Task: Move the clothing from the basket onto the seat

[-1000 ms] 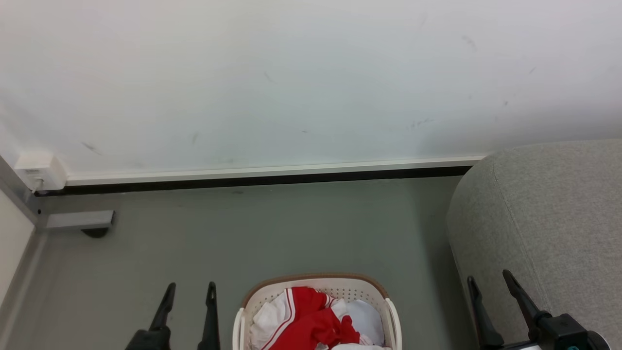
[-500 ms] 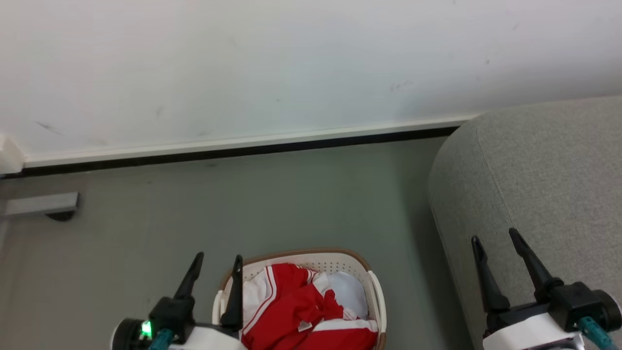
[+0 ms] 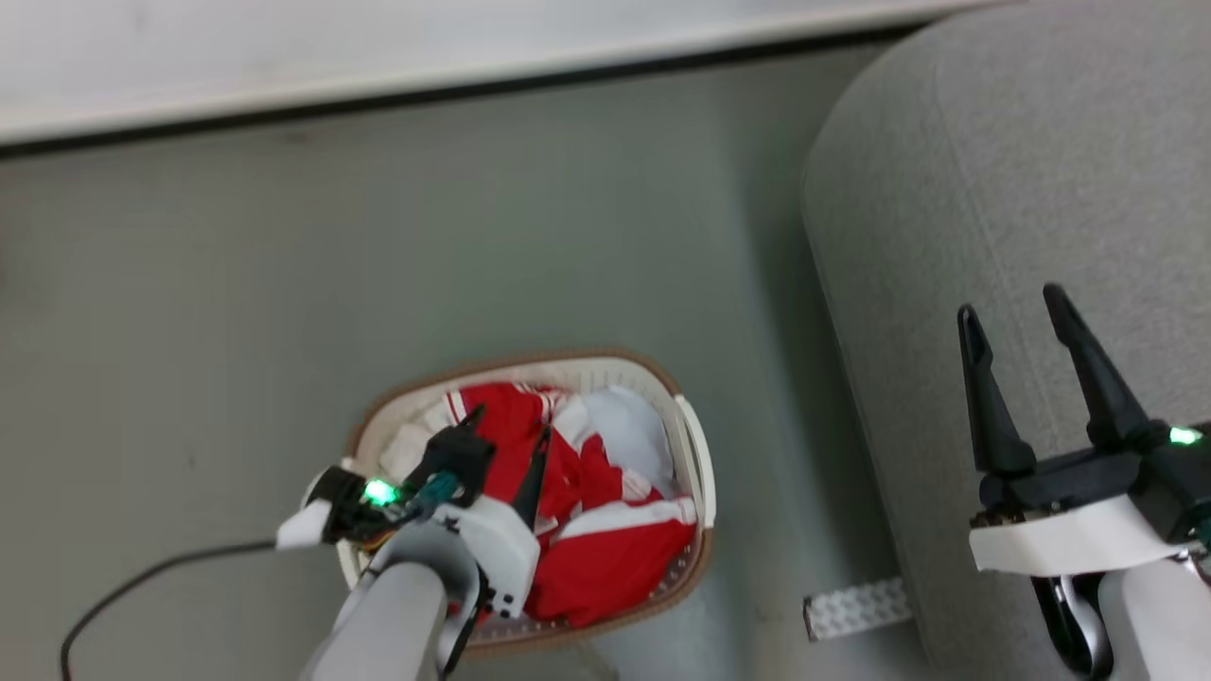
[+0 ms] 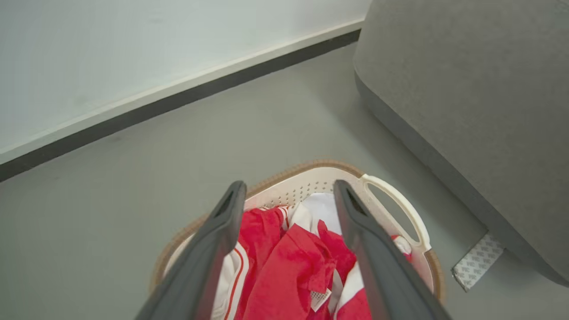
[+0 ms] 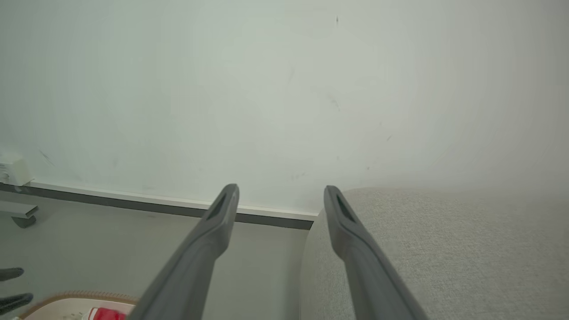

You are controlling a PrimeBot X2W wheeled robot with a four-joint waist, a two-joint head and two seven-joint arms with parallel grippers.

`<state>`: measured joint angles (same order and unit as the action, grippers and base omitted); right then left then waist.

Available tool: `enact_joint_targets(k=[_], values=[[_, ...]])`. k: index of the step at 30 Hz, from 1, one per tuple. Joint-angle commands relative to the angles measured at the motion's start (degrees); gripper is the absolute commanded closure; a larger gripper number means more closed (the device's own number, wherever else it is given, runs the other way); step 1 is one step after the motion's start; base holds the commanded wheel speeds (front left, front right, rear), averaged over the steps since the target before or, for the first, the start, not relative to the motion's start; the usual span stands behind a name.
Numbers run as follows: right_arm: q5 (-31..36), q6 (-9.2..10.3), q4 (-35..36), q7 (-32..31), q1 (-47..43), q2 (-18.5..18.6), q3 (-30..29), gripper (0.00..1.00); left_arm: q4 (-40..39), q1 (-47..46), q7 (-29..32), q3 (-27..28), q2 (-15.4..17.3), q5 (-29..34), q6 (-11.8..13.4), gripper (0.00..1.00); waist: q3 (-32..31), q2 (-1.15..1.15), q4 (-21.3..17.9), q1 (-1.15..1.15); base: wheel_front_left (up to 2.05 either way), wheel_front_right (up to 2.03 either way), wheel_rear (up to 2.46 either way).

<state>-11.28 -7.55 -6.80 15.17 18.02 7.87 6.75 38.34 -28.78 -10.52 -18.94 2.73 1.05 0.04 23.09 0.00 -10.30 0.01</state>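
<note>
Since a second ago our head view has tipped down, so that shift is camera, not scene. The real move: our left gripper (image 3: 509, 426) was left of the basket (image 3: 695, 454) and now sits over its contents.

Left gripper (image 4: 289, 186): fingers spread wide, nothing between them. In the head view its tips overlap the red fabric; we can't tell if they touch it. In the wrist view the two fingers frame the pile.

Clothing (image 3: 605, 549) is all in the basket (image 4: 400, 200), a bunched red and white heap (image 4: 284, 266) with striped trim and a small white label (image 4: 319, 300) near the bottom edge.

Right gripper (image 3: 1010, 303): wide too, empty, hanging above the seat (image 3: 993, 170) near its rounded left edge. Its wrist view (image 5: 281, 190) looks at the wall and skirting (image 5: 133, 203), with the seat (image 5: 444, 249) at lower right and the basket rim (image 5: 75, 295) at lower left.

Basket stands on the grey floor (image 3: 284, 284), just beside the seat (image 4: 466, 89), not touching. A patterned white strip (image 3: 856, 607) lies at the seat's base. A dark cable (image 3: 142, 577) trails off our left wrist.
</note>
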Motion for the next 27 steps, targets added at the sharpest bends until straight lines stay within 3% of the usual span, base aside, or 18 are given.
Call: enact_joint_targets(k=[1,8,20,21,22,23,24,27], values=[[-0.75,0.12,0.84,-0.02,1.57,0.45,0.23,0.0,2.4,-2.21,1.08,-0.72,0.32,1.12,-0.31,0.0,6.07,0.0,-1.47,-0.01,0.0,0.0,0.0],[-1.0,0.12,3.25,-0.02,5.13,0.77,1.43,0.0,12.97,-9.96,4.8,-3.45,0.34,1.39,-1.45,0.0,13.32,0.0,-2.2,-0.01,0.0,0.0,0.0],[-1.72,0.12,6.3,-0.02,8.77,1.48,1.33,0.0,25.53,-21.8,8.77,-5.62,1.27,3.77,1.49,0.0,24.52,0.0,-2.92,-0.01,0.0,0.0,0.0],[-1.71,0.12,6.3,-0.02,8.9,1.47,1.45,0.0,26.08,-22.54,8.37,-5.6,1.31,3.66,1.65,0.14,25.1,0.0,-2.96,-0.01,0.0,0.0,0.0],[-1.62,0.12,6.18,-0.02,8.99,1.5,1.5,0.0,26.67,-23.25,7.92,-5.47,1.28,3.33,1.78,0.61,25.53,0.0,-2.93,-0.01,0.0,0.0,0.0],[-1.52,0.12,6.09,-0.02,9.04,1.47,1.51,0.0,27.02,-23.88,7.0,-5.35,1.21,2.97,2.19,0.93,25.77,0.0,-2.87,-0.01,0.0,0.0,0.0],[-1.49,0.12,5.95,-0.02,9.05,1.38,1.46,0.0,27.42,-24.29,6.39,-5.22,1.13,2.69,2.5,1.0,25.86,0.0,-2.81,-0.01,0.0,0.0,0.0],[-1.41,0.12,5.38,-0.02,8.45,0.88,1.33,0.0,28.57,-24.48,3.93,-4.68,0.8,1.33,3.1,1.0,24.67,0.0,-2.36,-0.01,0.0,0.0,0.0]])
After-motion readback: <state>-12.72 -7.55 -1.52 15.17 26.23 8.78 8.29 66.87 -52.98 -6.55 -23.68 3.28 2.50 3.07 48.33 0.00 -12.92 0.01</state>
